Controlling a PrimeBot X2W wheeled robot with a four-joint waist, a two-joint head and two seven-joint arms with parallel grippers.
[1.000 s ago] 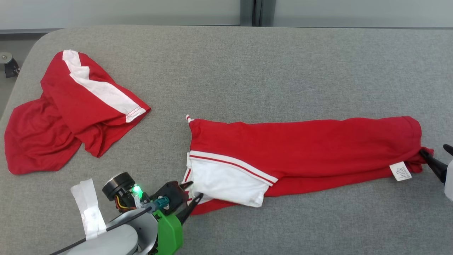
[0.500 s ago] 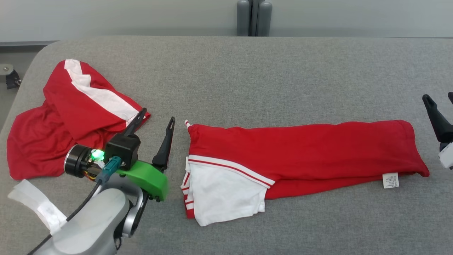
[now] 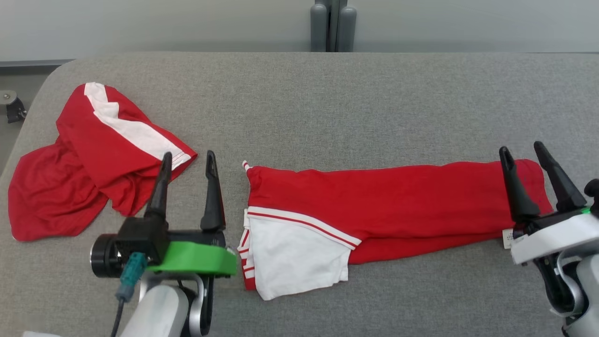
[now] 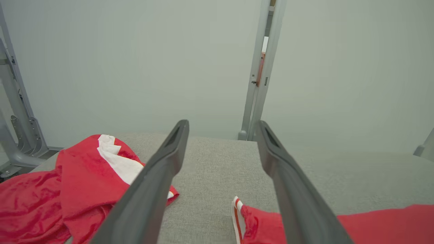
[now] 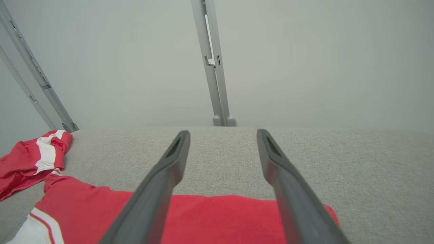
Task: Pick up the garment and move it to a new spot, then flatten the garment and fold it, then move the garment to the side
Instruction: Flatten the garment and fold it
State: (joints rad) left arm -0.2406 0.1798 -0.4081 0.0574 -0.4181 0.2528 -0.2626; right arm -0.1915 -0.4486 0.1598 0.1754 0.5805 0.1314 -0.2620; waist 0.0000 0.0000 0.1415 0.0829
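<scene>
long red garment (image 3: 412, 201) lies flat on grey table (image 3: 327, 103); left gripper (image 3: 188, 156) and right gripper (image 3: 521, 148) at its ends, both splayed.

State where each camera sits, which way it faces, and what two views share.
Head view: above, looking down on the grey table; left gripper and right gripper show, open.
Left wrist view: low, along its own fingers toward the back wall, crumpled red garment left.
Right wrist view: likewise, own fingers over the long red garment.
Shared: both wrist views show the grey post.
</scene>
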